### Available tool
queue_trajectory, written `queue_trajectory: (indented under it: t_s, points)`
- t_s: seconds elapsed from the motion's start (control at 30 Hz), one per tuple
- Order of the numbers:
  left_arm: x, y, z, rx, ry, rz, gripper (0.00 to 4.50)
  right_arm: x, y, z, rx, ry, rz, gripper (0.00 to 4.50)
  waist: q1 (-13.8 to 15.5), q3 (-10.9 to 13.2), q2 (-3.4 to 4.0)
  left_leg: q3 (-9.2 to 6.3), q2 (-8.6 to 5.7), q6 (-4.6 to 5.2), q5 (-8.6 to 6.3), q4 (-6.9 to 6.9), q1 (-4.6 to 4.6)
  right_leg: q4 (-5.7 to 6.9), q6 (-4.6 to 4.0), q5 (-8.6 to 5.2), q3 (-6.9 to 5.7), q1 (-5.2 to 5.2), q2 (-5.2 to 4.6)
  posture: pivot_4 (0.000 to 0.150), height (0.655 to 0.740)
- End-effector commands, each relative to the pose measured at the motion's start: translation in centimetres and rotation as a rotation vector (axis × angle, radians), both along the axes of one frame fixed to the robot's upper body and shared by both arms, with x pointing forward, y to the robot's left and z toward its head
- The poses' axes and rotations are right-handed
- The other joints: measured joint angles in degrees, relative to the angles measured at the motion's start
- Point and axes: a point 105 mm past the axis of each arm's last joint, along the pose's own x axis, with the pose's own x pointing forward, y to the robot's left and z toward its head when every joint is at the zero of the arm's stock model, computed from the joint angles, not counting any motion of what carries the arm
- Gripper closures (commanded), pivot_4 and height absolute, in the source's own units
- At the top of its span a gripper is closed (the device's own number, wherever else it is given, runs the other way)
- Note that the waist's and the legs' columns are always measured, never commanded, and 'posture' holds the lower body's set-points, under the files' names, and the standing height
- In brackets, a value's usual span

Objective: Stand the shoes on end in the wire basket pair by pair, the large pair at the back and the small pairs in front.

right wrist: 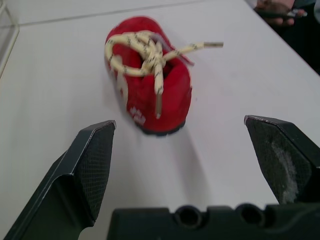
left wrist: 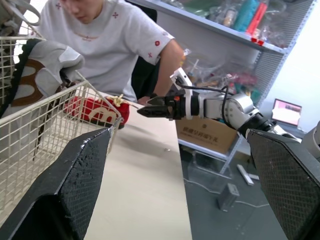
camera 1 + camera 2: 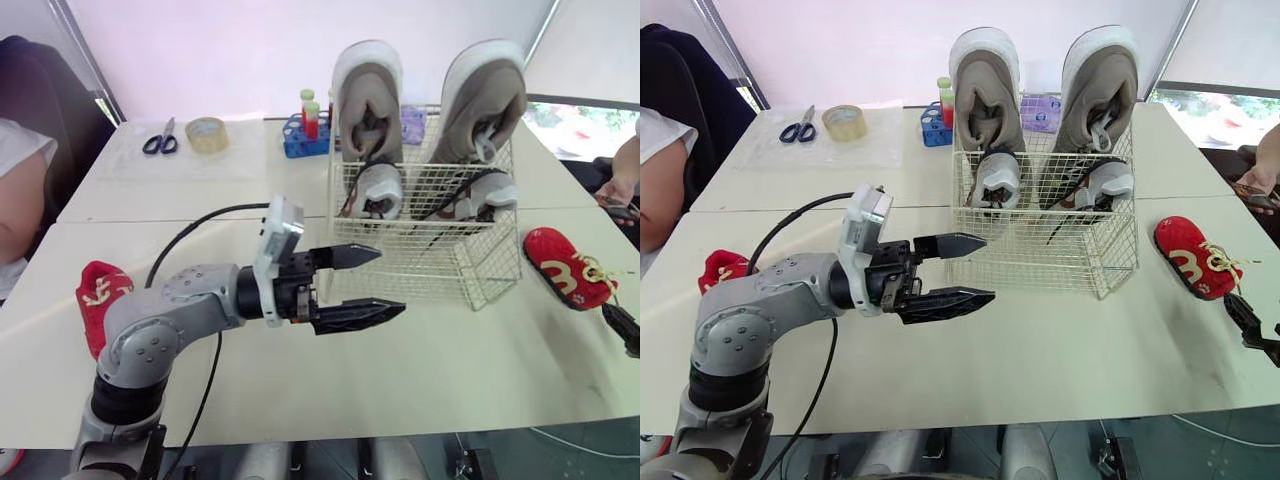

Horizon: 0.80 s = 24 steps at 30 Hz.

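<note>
The left hand (image 3: 390, 282) hovered over the surface (image 3: 420, 380) with its fingers apart and nothing between them. Just ahead of its tips stood the basket (image 3: 470, 270). Inside, the large pair (image 3: 367, 100) stood on end along the side farthest from that hand. The grey small pair (image 3: 378, 190) stood upright on the nearer side. One red shoe (image 3: 100, 300) lay on the surface well behind this hand, beside its arm's elbow.

The right hand (image 2: 147, 107) was spread wide and empty too. The other red shoe (image 1: 150, 80) lay on its sole straight ahead of it, laces up, clear of both fingers and outside the basket. A person (image 2: 110, 45) sat beyond that hand
</note>
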Motion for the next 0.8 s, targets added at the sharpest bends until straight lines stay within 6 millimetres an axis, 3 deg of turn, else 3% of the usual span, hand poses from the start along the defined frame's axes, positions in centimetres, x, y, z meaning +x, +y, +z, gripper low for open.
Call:
queue_trajectory:
  t_s: [0.03,0.4,0.8]
  points:
    - [-1.0,-0.1,0.7,-0.015,-0.023,-0.013,0.02,0.0,0.2,1.1,-0.048,-0.012,0.023,0.00,0.1,0.0,0.01,-0.01,0.00,0.01,0.01,-0.01,0.00,0.00,0.00,0.00,0.00,-0.01,0.00,0.150,0.7400]
    - [-1.3,-0.4,0.3,-0.011,0.013,0.006,0.02,1.1,0.6,0.2,-0.047,0.011,0.051,0.00,-0.2,0.0,0.02,0.00,0.00,-0.08,-0.04,0.04,0.04,0.04,0.00,0.00,0.01,0.03,0.01,0.150,0.7400]
    - [-1.5,-0.1,0.2,0.035,0.005,0.072,0.02,7.7,-0.8,-1.2,-0.012,-0.040,0.008,0.00,-0.2,0.0,0.08,0.01,-0.01,-0.02,0.06,0.07,0.08,0.06,-0.04,0.03,0.02,0.09,0.05,0.150,0.7400]
